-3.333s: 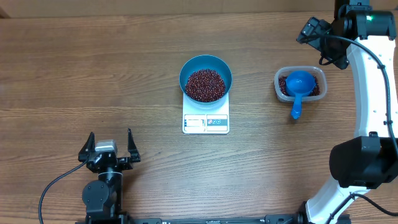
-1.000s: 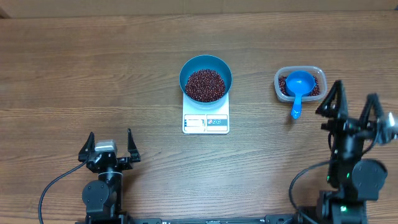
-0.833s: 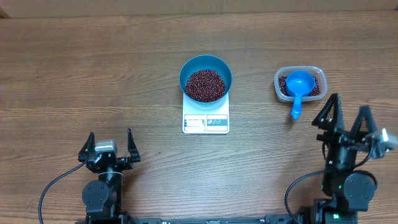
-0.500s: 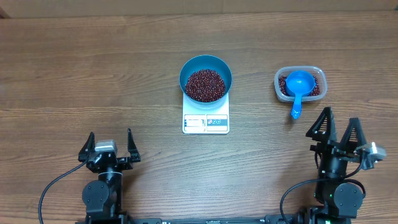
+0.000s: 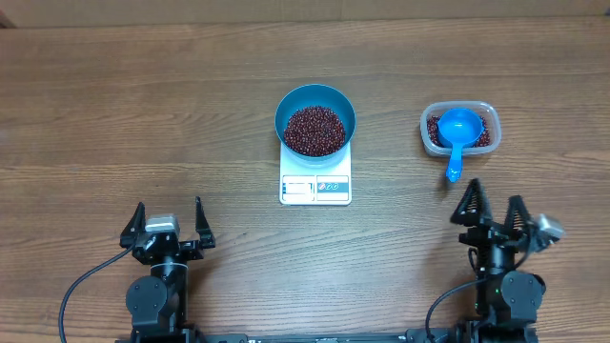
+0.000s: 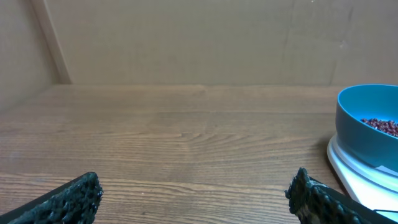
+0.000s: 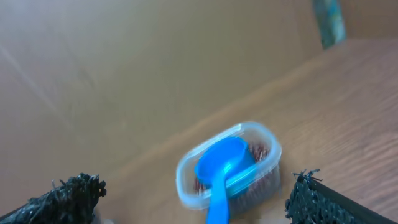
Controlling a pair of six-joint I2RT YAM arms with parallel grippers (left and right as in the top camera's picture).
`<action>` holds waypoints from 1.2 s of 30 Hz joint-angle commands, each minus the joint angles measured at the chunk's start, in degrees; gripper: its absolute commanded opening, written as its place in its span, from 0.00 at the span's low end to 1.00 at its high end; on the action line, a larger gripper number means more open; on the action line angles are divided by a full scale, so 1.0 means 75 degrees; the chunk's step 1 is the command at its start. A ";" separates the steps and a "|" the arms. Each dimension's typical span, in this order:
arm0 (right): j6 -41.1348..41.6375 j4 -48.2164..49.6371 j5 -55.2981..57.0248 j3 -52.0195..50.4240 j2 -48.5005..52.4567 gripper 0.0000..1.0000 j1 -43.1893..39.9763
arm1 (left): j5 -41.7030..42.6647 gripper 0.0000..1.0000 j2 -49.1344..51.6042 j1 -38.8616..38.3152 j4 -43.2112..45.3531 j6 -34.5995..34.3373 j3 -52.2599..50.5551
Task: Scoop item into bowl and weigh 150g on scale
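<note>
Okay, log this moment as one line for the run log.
bowl: on scale, holding beans | scoop: in tub | left gripper: open, empty | right gripper: open, empty

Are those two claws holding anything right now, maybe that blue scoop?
Nothing is held. The left claw and the right claw both stand open and empty. The blue scoop lies in the clear tub, untouched.

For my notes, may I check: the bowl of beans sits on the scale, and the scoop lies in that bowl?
The scoop lies in the clear tub, not the bowl, as the overhead view shows; the bowl is on the scale.
</note>
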 commanded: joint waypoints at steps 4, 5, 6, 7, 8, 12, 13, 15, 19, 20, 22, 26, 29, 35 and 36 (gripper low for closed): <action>-0.1897 -0.0023 -0.1000 -0.0082 -0.0070 1.00 -0.0020 | -0.0090 1.00 -0.0079 0.0044 0.0015 -0.0096 -0.0029; -0.2087 -0.0023 -0.0997 -0.0082 -0.0070 1.00 -0.0020 | -0.0090 1.00 -0.0079 0.0044 0.0015 -0.0096 -0.0029; -0.2218 -0.0023 -0.0982 -0.0082 -0.0070 1.00 -0.0020 | -0.0090 1.00 -0.0079 0.0044 0.0015 -0.0096 -0.0029; -0.2250 -0.0026 -0.0959 -0.0082 -0.0070 1.00 -0.0020 | -0.0090 1.00 -0.0079 0.0044 0.0015 -0.0096 -0.0029; -0.2247 -0.0029 -0.0906 -0.0079 -0.0070 1.00 -0.0020 | -0.0090 0.99 -0.0079 0.0044 0.0015 -0.0096 -0.0029; -0.2241 -0.0038 -0.0833 -0.0079 -0.0070 1.00 -0.0020 | -0.0090 1.00 -0.0079 0.0044 0.0015 -0.0096 -0.0029; -0.2241 -0.0038 -0.0833 -0.0079 -0.0070 1.00 -0.0020 | -0.0090 1.00 -0.0079 0.0044 0.0015 -0.0096 -0.0029; -0.2244 -0.0038 -0.0833 -0.0079 -0.0070 1.00 -0.0020 | -0.0090 1.00 -0.0079 0.0044 0.0015 -0.0096 -0.0029; -0.2270 -0.0038 -0.0836 -0.0079 -0.0070 1.00 -0.0020 | -0.0090 0.99 -0.0079 0.0044 0.0017 -0.0096 -0.0029; -0.2270 -0.0038 -0.0833 -0.0079 -0.0070 1.00 -0.0020 | -0.0090 1.00 -0.0079 0.0044 0.0015 -0.0096 -0.0029; -0.2270 -0.0038 -0.0836 -0.0079 -0.0070 1.00 -0.0020 | -0.0090 1.00 -0.0079 0.0044 0.0015 -0.0096 -0.0029; -0.2270 -0.0035 -0.0860 -0.0079 -0.0070 1.00 -0.0020 | -0.0090 1.00 -0.0079 0.0044 0.0015 -0.0096 -0.0029; -0.2617 -0.0026 -0.0979 -0.0079 -0.0070 1.00 -0.0020 | -0.0090 1.00 -0.0079 0.0044 0.0017 -0.0096 -0.0029; -0.2871 -0.0023 -0.1005 -0.0079 -0.0070 1.00 -0.0020 | -0.0090 1.00 -0.0079 0.0044 0.0017 -0.0096 -0.0029; -0.2873 -0.0023 -0.1005 -0.0079 -0.0070 1.00 -0.0020 | -0.0090 1.00 -0.0079 0.0044 0.0017 -0.0096 -0.0029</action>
